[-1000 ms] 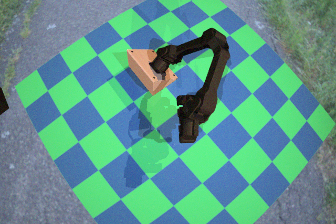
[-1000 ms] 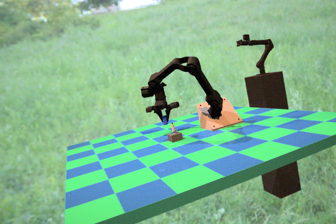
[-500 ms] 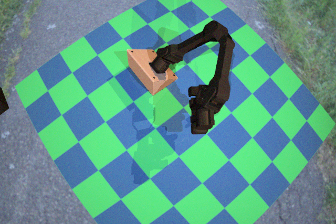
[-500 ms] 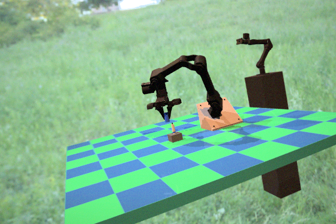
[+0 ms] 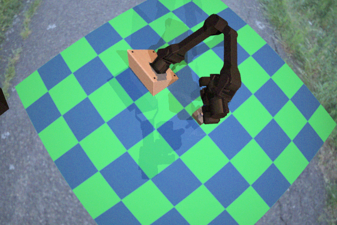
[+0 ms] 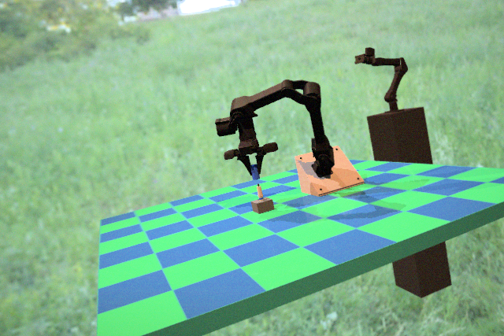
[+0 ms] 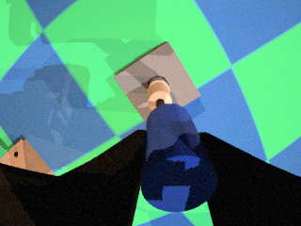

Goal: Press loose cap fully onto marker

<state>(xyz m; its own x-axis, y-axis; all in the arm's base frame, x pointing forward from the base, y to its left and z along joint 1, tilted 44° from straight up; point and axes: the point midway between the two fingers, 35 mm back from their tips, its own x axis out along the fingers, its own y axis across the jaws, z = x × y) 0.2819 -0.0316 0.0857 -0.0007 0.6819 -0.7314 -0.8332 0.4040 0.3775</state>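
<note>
My gripper (image 6: 254,171) (image 7: 171,139) is shut on the blue cap (image 6: 255,171) (image 7: 177,157) and holds it upright, in the air just above the marker. The marker (image 6: 259,191) (image 7: 160,92) is orange-tan and stands upright in the small brown holder block (image 6: 262,204) (image 7: 179,75) (image 5: 197,115). In the wrist view the cap's lower end sits right over the marker's tip; in the exterior view a small gap shows between them. In the top view the arm's wrist hides the cap and most of the block.
The arm's orange wedge-shaped base (image 5: 141,64) (image 6: 338,175) stands on the checkered table (image 5: 108,140) (image 6: 227,255). A dark pedestal with a second small arm (image 6: 398,133) stands behind the table's far edge.
</note>
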